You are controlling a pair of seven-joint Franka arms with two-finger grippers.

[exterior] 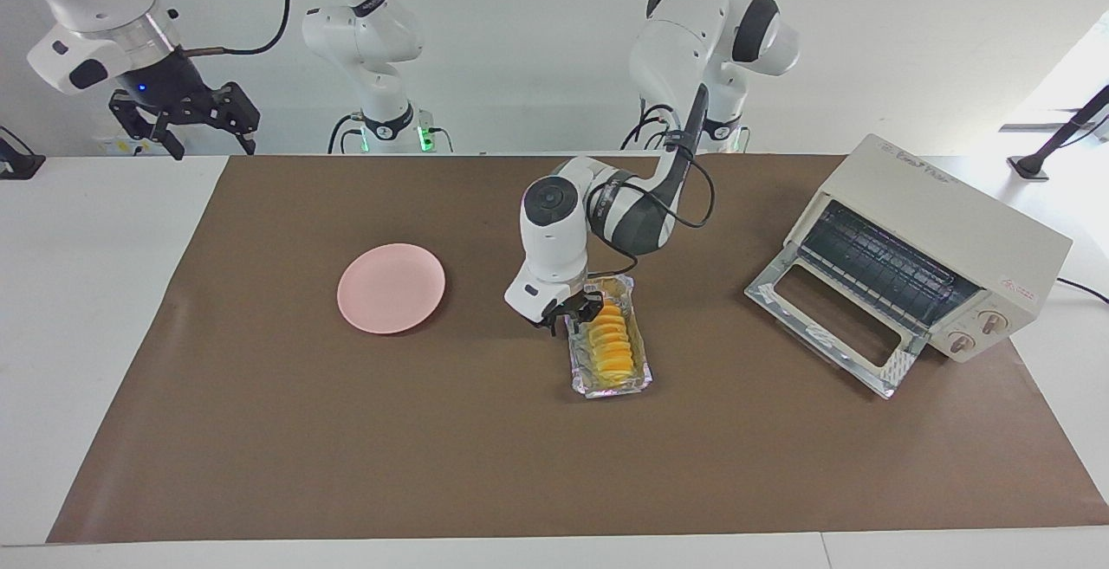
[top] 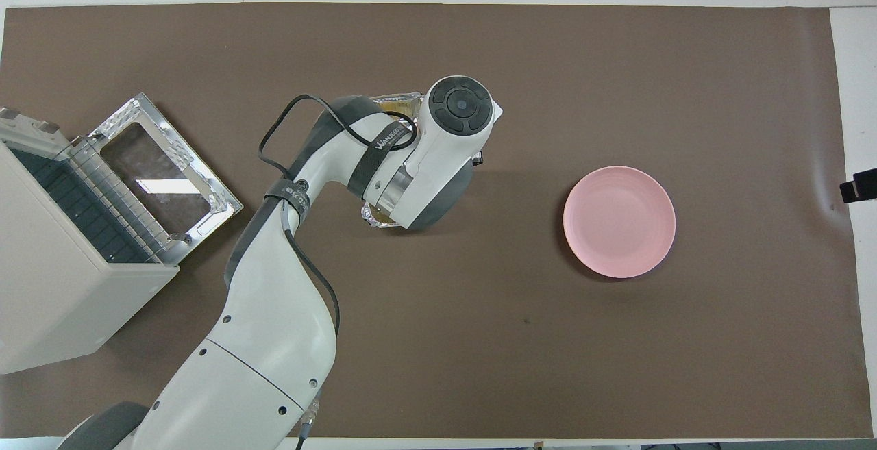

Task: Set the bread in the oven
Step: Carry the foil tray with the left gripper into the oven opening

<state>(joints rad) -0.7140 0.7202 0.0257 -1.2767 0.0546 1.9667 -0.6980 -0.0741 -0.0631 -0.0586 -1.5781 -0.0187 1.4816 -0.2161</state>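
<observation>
One bread lies in one foil tray mid-tabletop, with the left claw lowered at its robot-side end, grip undeterminable. One open oven, one pink plate. The right claw is held raised, spread fully open.

I see the bread, a small golden-orange loaf with ridged slices, lying lengthwise in a crinkled foil tray near the middle of the table. The oven, boxy and cream-white, sits toward the left arm's end, its glass door dropped open, dark rack showing, two knobs in front.
</observation>
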